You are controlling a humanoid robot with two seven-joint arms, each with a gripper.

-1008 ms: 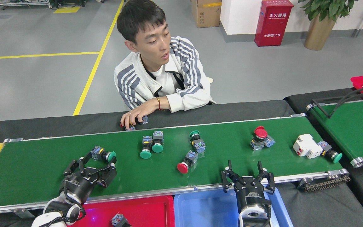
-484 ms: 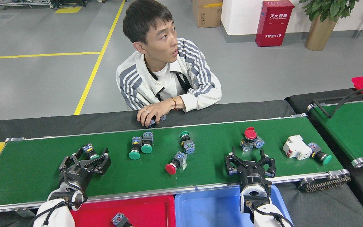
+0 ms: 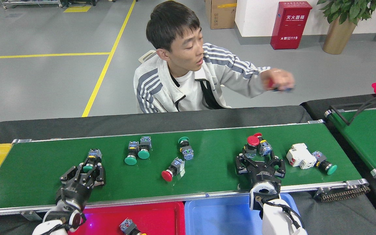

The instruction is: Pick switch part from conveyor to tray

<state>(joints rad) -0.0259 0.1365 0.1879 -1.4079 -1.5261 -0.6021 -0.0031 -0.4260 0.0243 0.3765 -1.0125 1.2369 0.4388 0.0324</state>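
A green-capped switch part (image 3: 90, 162) is lying on the conveyor (image 3: 38, 182) near its left end, and the left gripper (image 3: 85, 169) is sitting around it with its black fingers (image 3: 100, 173) closing in on both sides; whether they are pressing it I cannot tell. Further right, a red-capped switch part (image 3: 255, 143) is resting just beyond the right gripper (image 3: 260, 160), whose fingers are standing spread wide on either side of it. Between them, 2 green-capped parts (image 3: 137, 151), another green one (image 3: 185, 148) and a red one (image 3: 172, 169) are lying loose on the belt. A white block (image 3: 300, 156) is sitting near the right end. A red tray (image 3: 162, 218) is holding 1 part (image 3: 127, 226), beside a blue tray (image 3: 214, 218). A person (image 3: 191, 75) is reaching an arm out to the right.
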